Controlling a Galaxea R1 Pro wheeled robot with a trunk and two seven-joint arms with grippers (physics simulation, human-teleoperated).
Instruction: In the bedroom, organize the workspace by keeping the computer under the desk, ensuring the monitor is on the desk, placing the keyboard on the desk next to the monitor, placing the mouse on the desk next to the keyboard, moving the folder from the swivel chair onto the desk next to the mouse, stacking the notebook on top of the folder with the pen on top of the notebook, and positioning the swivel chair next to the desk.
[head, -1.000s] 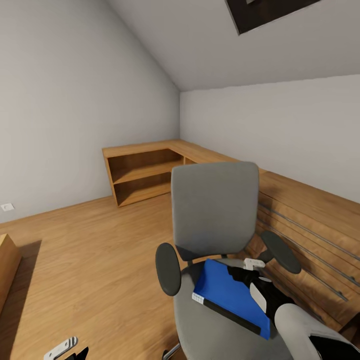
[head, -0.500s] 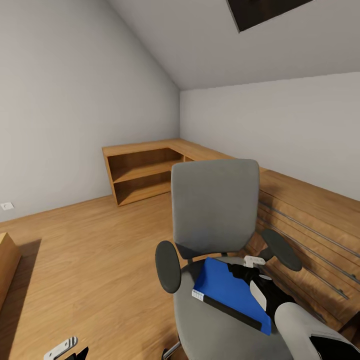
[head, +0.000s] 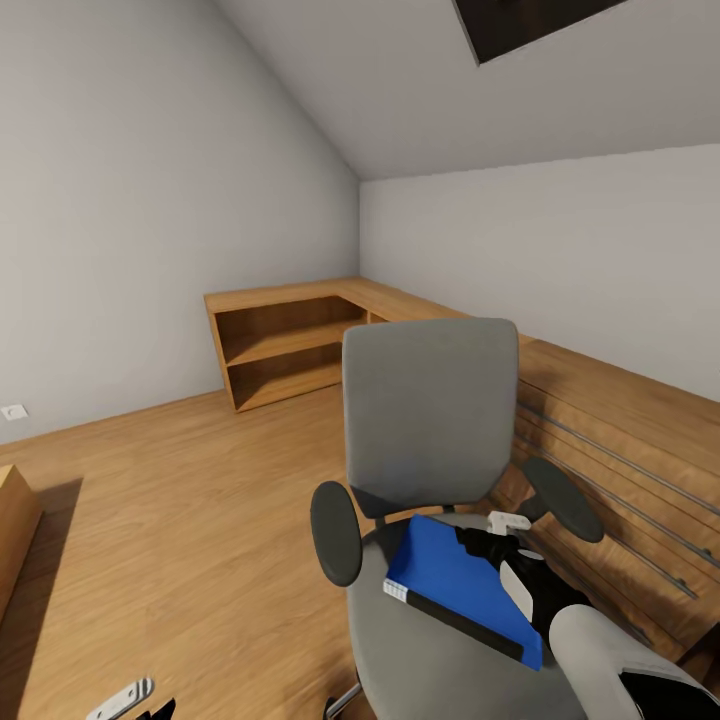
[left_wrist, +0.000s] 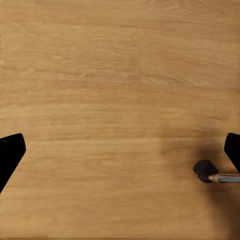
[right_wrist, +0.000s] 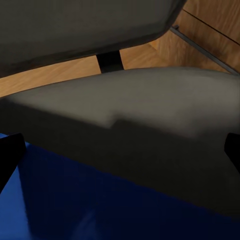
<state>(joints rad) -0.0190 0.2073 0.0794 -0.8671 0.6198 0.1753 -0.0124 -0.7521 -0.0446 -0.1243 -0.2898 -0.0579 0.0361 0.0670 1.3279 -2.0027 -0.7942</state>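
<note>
1. The step in hand looks like fetching the folder from the swivel chair, so that it can go onto the surface beside the mouse
2. The folder lies on the chair's seat, tilted, its far edge raised toward the backrest and its dark spine toward the seat's front edge
3. The right tool is at the folder's edge nearest the chair's right-hand armrest; in the right wrist view its dark fingertips stand wide apart at the picture's sides, with blue folder and grey seat between them, so it grips nothing that I can see
4. The next move probably calls for closing on that edge and lifting it off the seat
5. The left tool hangs low over the wooden floor, well apart from the chair, spread wide and empty
</note>
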